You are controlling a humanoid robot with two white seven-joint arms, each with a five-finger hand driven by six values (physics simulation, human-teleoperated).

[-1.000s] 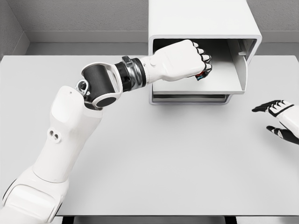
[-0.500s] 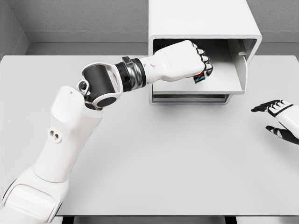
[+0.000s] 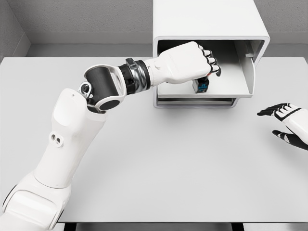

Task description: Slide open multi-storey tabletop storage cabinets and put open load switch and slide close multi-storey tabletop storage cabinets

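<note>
The white storage cabinet (image 3: 211,21) stands at the back of the table with its upper drawer (image 3: 231,84) slid out. My left hand (image 3: 207,65) reaches into that drawer, its fingers loosened and slightly spread. The load switch (image 3: 200,86), a small dark block with blue and red parts, stands on the drawer floor just under the fingertips, apparently free of them. My right hand (image 3: 285,122) hovers over the table at the right edge, fingers spread, holding nothing.
The drawer's right side wall (image 3: 251,62) stands right of my left hand. A lower drawer (image 3: 195,101) sits closed beneath the open one. The grey table (image 3: 183,159) extends in front of the cabinet, with walls behind it.
The load switch has dropped from between my left fingers down and slightly left onto the drawer floor. The fingers have eased apart. The right hand has barely moved.
</note>
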